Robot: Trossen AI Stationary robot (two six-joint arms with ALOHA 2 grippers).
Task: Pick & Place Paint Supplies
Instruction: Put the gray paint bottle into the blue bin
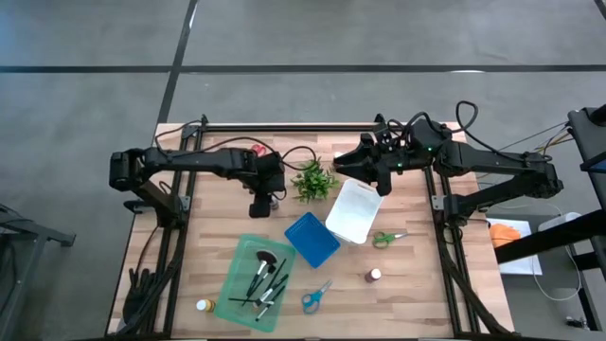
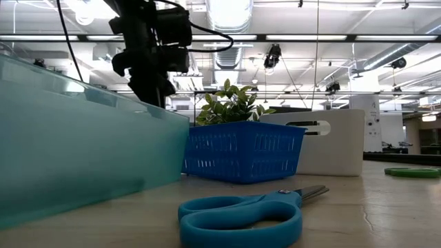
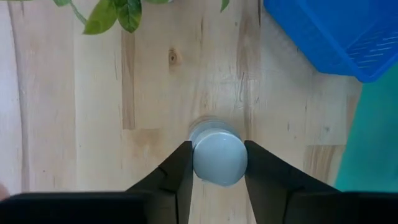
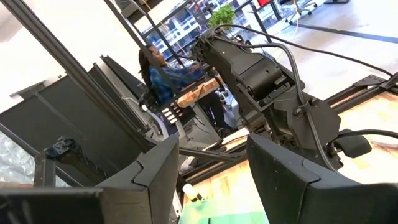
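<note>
A small paint bottle with a white cap [image 3: 217,157] stands upright on the wooden table, between the plant [image 1: 314,180] and the green tray [image 1: 254,279]. My left gripper [image 3: 217,180] points down over it and is closed on its cap; in the high view the gripper [image 1: 260,208] partly hides the bottle. The tray holds several dark brushes [image 1: 265,279]. My right gripper [image 4: 211,180] waits open and level, high above the white bin [image 1: 355,210], with nothing between its fingers. My left gripper pinches the bottle's white cap [image 3: 198,163] between its two fingers, one on each side. The fingers come from above, pointing steeply down. The bottle stands upright with its base on the table.
A blue basket [image 1: 311,239] lies beside the white bin. Green scissors [image 1: 386,238], blue scissors [image 1: 316,297], a red-capped bottle [image 1: 375,275] and a yellow-capped bottle [image 1: 202,305] lie loose on the table. Something red [image 1: 256,150] shows behind the left arm.
</note>
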